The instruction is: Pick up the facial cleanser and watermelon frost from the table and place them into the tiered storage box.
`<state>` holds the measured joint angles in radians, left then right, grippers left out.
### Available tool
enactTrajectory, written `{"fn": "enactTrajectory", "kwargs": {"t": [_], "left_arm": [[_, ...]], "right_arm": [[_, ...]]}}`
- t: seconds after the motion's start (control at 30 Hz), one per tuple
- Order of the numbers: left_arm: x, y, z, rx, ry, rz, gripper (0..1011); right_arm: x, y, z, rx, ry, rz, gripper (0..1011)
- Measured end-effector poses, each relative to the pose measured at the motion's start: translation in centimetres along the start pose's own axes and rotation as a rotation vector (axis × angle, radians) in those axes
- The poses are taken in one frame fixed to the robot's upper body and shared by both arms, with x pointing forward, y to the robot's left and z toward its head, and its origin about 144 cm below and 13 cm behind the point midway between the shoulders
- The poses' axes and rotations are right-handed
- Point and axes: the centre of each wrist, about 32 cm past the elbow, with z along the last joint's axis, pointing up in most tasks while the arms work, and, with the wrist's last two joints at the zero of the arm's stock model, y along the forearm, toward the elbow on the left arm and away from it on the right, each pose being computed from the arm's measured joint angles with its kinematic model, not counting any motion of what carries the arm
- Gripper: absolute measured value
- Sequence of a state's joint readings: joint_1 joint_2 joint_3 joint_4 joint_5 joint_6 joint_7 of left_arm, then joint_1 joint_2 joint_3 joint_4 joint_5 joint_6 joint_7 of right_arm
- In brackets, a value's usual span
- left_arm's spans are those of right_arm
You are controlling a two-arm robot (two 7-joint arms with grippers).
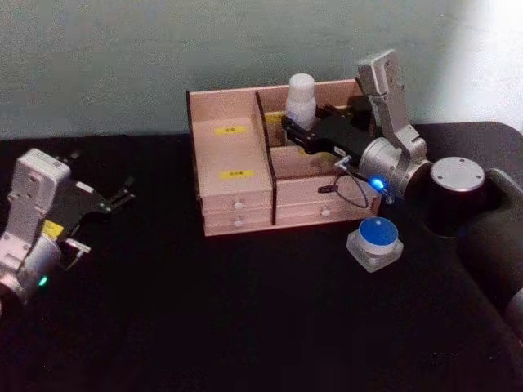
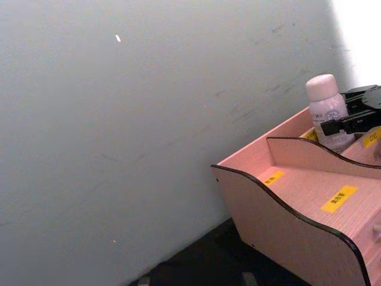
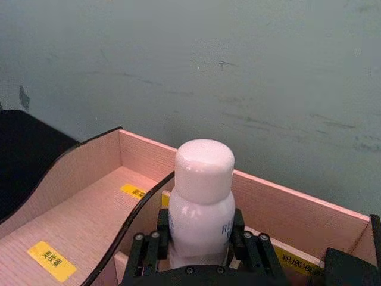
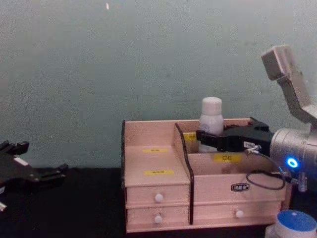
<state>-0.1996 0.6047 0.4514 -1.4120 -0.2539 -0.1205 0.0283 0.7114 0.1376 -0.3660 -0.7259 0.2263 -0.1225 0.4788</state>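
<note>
White cleanser bottle (image 1: 301, 94) upright, pinched by right gripper (image 1: 296, 129) fingers, inside storage box (image 1: 237, 155) far-right compartment; base hidden, so release looks straight down. Blue-lidded jar (image 1: 375, 241) on worktop (image 1: 245, 327) near right, closest to right arm. Left gripper (image 1: 122, 194) parked left.

The right gripper (image 4: 207, 138) clamps a white bottle (image 4: 211, 115) upright at the back right compartment of the wooden box (image 4: 157, 184); the left gripper (image 4: 42, 171) rests low at the left edge

Before you: a black table (image 1: 245, 327) spans the foreground; behind it, you see a grey-green wall (image 1: 98, 57) bearing faint scuffs.
</note>
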Motion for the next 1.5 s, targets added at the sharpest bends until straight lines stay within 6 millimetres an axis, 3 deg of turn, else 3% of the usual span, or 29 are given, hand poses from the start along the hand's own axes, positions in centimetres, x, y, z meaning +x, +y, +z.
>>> {"fn": "enactTrajectory", "kwargs": {"t": [0.4, 0.5, 0.8, 0.93, 1.5], "left_arm": [[0.00, 0.00, 0.00, 0.000, 0.000, 0.000, 1001], [0.00, 0.00, 0.00, 0.000, 0.000, 0.000, 1001], [0.00, 0.00, 0.00, 0.000, 0.000, 0.000, 1001], [0.00, 0.00, 0.00, 0.000, 0.000, 0.000, 1001], [0.00, 0.00, 0.00, 0.000, 0.000, 0.000, 1001]], "right_arm": [[0.00, -0.01, 0.01, 0.000, -0.001, 0.000, 593], [0.02, -0.03, 0.00, -0.001, -0.001, 0.000, 632], [0.00, -0.03, -0.01, 0.000, -0.001, 0.000, 926], [0.00, -0.04, -0.02, -0.001, -0.001, 0.000, 1000], [-0.08, -0.73, 0.25, 0.028, -0.017, 0.004, 1000]]}}
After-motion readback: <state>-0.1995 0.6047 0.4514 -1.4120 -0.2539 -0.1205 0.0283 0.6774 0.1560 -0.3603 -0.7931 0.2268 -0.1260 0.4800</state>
